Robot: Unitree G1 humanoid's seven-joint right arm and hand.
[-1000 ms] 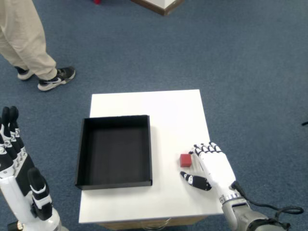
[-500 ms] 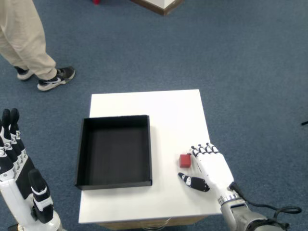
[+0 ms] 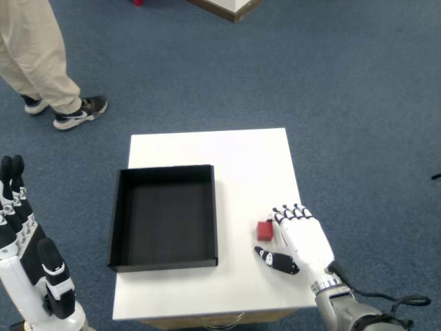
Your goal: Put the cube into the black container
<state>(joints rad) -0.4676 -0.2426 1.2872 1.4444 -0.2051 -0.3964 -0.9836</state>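
Since a second ago our right hand (image 3: 301,238) has drawn back a little toward us and stayed at the same height over the white table (image 3: 234,155), and its fingertips still sit just right of the red cube (image 3: 265,229); over the last half second we see almost no further shift. We keep the fingers curled at the cube's right side and the thumb (image 3: 277,260) stretched out below it, apart from the block, so the hand is open around the cube and grips nothing yet. The cube itself has not moved: it rests on the table, to the right of the black container (image 3: 114,234) and clear of its wall, with the container empty. We judge that we are lined up for the grasp, and what remains is closing thumb and fingers on the cube, lifting it, and carrying it left over the rim.
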